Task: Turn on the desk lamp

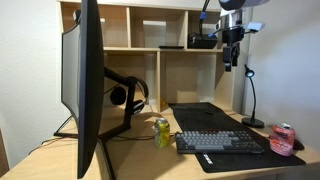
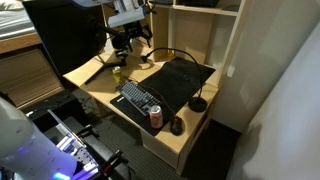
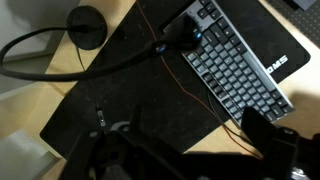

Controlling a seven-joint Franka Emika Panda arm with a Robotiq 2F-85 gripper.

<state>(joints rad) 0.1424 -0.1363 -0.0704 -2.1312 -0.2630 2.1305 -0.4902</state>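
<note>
Currently the desk lamp (image 1: 251, 100) is standing at the far right of the desk. Its round base is sitting just beside the black mat (image 3: 110, 90), and its head is leaning over a corner of the keyboard (image 1: 218, 142). A red can (image 1: 283, 138) is standing near the base, and a green can (image 1: 161, 131) farther left. The gripper (image 1: 230, 58) is hanging to the left of the lamp, jaws spread and holding nothing.

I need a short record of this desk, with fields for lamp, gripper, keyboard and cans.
lamp: desk lamp, base beside the black mat, untouched
gripper: gripper high above the desk, apart from the lamp; open
keyboard: keyboard on the mat
cans: green can and red can at opposite keyboard ends
</note>
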